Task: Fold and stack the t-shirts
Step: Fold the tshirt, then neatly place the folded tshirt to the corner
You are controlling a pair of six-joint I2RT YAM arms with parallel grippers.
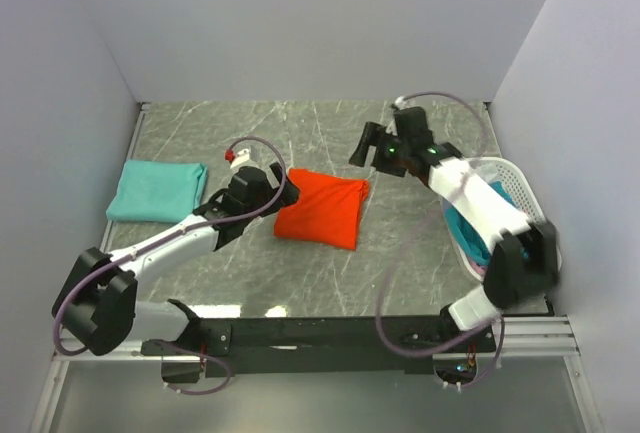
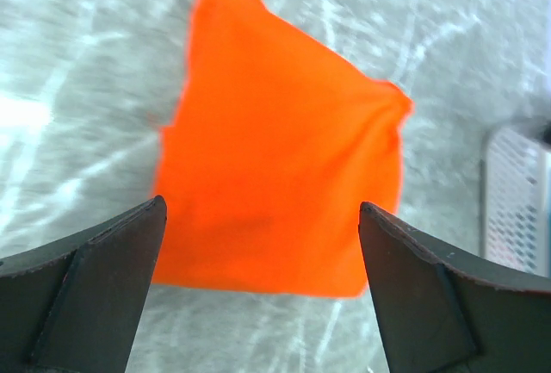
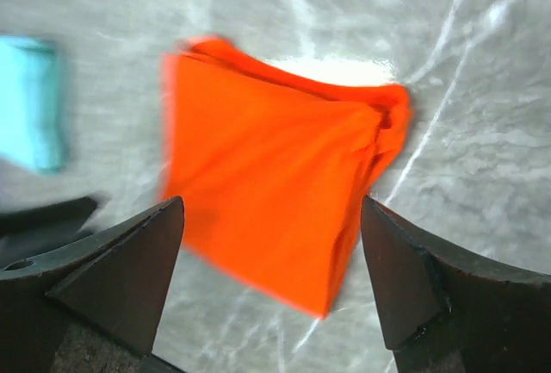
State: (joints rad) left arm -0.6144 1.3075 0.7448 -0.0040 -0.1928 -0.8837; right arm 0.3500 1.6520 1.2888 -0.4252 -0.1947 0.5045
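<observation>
Two folded t-shirts lie well apart on the marble-patterned table [image 1: 300, 283]: a teal t-shirt [image 1: 156, 191] toward its left side and an orange-red t-shirt [image 1: 322, 209] at the centre. Bare tabletop runs all round the orange one, with the most room toward the far edge. The white lattice basket [image 1: 520, 181] stands at the right side with teal cloth [image 1: 468, 233] inside it. The left arm [image 1: 170, 243] stretches low across the table. The left gripper [image 1: 287, 191] is just beside the orange shirt's left edge, fingers spread and holding nothing. The right arm [image 1: 485, 208] rises over the basket. The right gripper [image 1: 362, 146] hangs beyond the shirt's far right corner, likewise spread and empty.
</observation>
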